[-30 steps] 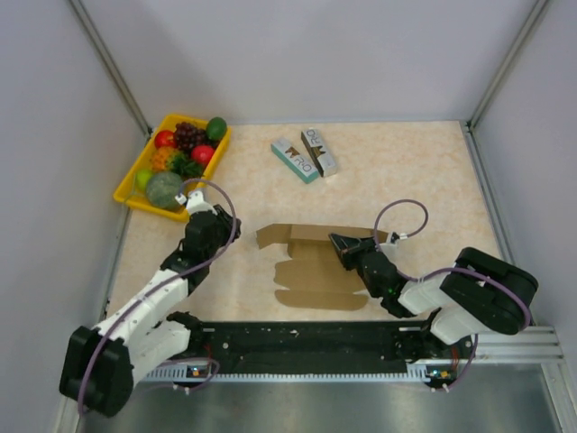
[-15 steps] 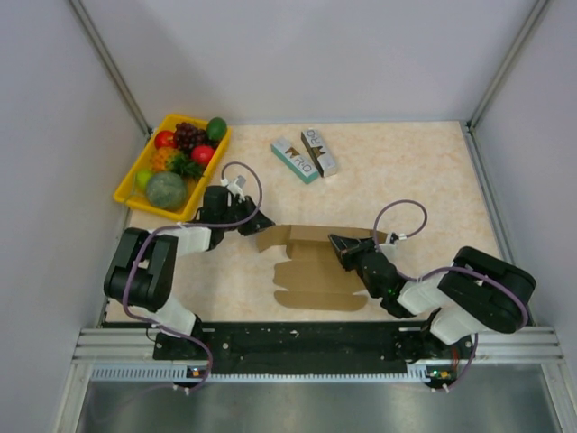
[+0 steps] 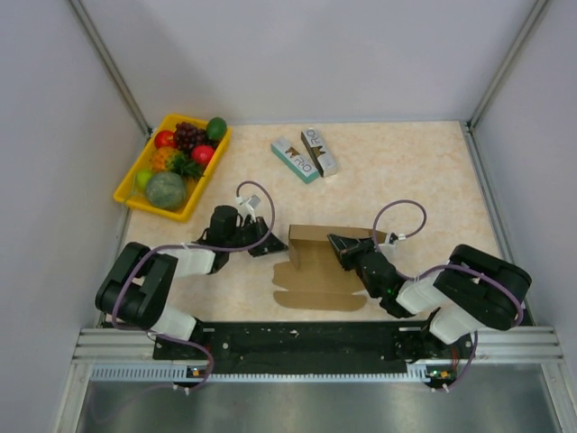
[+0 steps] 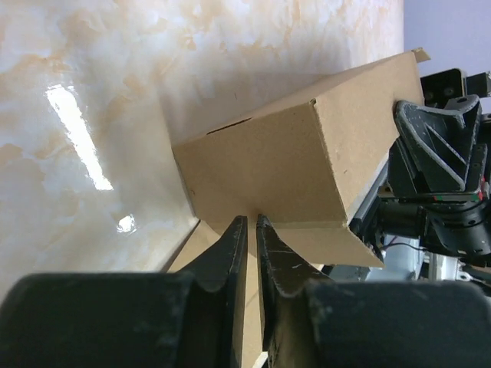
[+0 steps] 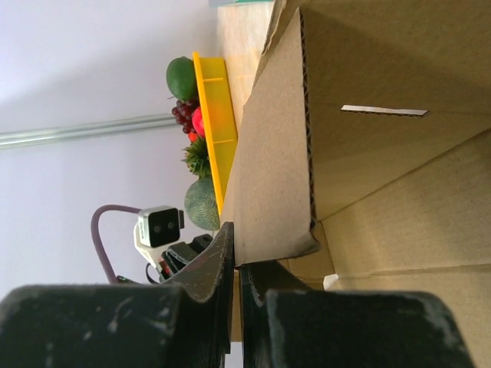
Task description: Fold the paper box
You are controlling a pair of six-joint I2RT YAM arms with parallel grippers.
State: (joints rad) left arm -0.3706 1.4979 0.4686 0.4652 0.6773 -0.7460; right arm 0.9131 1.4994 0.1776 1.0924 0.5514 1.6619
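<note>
The paper box (image 3: 317,271) is plain brown cardboard lying mid-table, with its far wall (image 3: 335,234) raised and the left end flap standing up. My left gripper (image 3: 272,246) is low at the box's left end. In the left wrist view it (image 4: 251,220) is shut, and its fingertips (image 4: 236,234) touch the lower edge of the upright end flap (image 4: 253,169). My right gripper (image 3: 337,243) is shut on the far wall from inside the box. In the right wrist view it (image 5: 236,247) pinches the edge of a cardboard panel (image 5: 268,176).
A yellow fruit tray (image 3: 127,195) sits at the far left and also shows in the right wrist view (image 5: 219,115). Two small printed boxes (image 3: 296,160) (image 3: 320,151) lie behind the cardboard. Grey walls close three sides. The arm rail (image 3: 315,343) runs along the near edge.
My left arm swung in from the left and moved right to the box's end. The left end flap, sticking out to the left before, is now folded in. The right gripper has kept its hold.
</note>
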